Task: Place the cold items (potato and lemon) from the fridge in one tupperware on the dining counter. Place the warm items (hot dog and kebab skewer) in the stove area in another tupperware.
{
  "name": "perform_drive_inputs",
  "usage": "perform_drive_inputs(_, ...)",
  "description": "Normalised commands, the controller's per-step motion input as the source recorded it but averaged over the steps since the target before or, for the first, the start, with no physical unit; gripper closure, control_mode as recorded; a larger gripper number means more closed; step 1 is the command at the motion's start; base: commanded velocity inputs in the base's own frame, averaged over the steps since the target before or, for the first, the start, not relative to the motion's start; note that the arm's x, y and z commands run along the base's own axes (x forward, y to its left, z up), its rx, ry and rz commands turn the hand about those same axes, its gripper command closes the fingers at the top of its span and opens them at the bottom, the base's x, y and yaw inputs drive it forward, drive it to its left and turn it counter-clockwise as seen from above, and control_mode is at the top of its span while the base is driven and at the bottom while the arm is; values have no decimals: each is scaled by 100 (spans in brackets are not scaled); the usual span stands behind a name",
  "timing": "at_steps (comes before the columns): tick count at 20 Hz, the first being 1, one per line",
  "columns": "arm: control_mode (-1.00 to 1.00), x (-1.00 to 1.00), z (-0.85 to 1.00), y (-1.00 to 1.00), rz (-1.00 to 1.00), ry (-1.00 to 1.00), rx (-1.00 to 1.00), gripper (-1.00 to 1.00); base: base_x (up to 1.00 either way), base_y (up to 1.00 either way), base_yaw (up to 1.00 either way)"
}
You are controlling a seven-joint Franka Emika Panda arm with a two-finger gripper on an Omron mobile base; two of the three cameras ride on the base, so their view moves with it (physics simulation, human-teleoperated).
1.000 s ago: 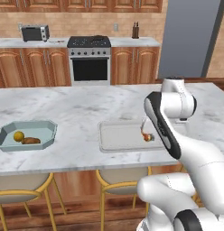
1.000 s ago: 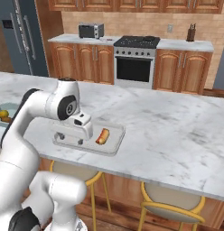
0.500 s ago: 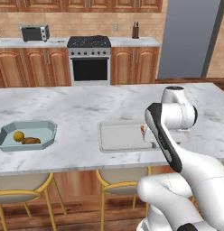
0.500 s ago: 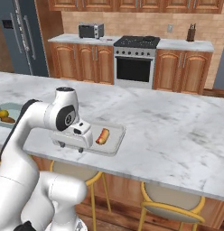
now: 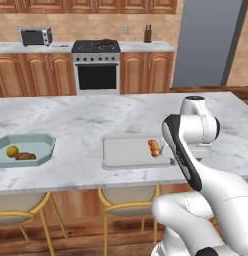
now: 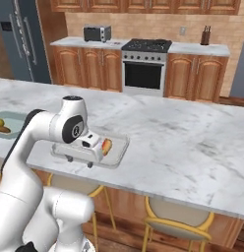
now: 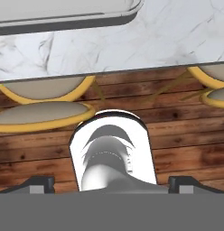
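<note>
A pale tupperware [image 5: 127,151] sits on the dining counter [image 5: 86,120] with the hot dog [image 5: 154,147] lying at its right end. In the right base view my gripper [image 6: 80,161] hangs at the near rim of this tupperware [image 6: 116,152], over the counter's front edge, just left of the hot dog [image 6: 107,145]. The gripper [image 7: 112,184] is open with nothing between its fingertips [image 7: 38,182]. A teal tupperware [image 5: 43,147] at the far left holds the lemon [image 5: 12,150] and the potato [image 5: 26,156]. The kebab skewer lies on the back counter, between the toaster oven and the stove.
Yellow-framed stools [image 7: 41,115] stand under the counter's front edge [image 7: 132,67]. The stove [image 5: 96,47], a toaster oven [image 5: 36,36] and a knife block [image 5: 147,34] line the back counter. The fridge [image 6: 20,39] stands at the back.
The hand has drawn back from above the hot dog toward the counter's front edge and sunk lower. The hot dog stays in the pale tupperware. The jaws stay open.
</note>
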Motion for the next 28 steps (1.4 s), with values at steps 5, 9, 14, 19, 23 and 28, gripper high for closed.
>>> perform_drive_inputs(5,100,0,0,0,0,0,0,-100,-56,-100,-3)
perform_drive_inputs(9,100,0,0,0,0,0,0,-100,-82,-100,-17)
perform_drive_inputs(14,100,0,0,0,0,0,0,-100,-92,-58,-32)
perform_drive_inputs(19,100,0,0,0,0,0,0,-100,-100,-2,-25)
perform_drive_inputs(23,100,0,0,0,0,0,0,-100,-89,31,-1)
perform_drive_inputs(28,100,0,0,0,0,0,0,-100,-58,-34,1)
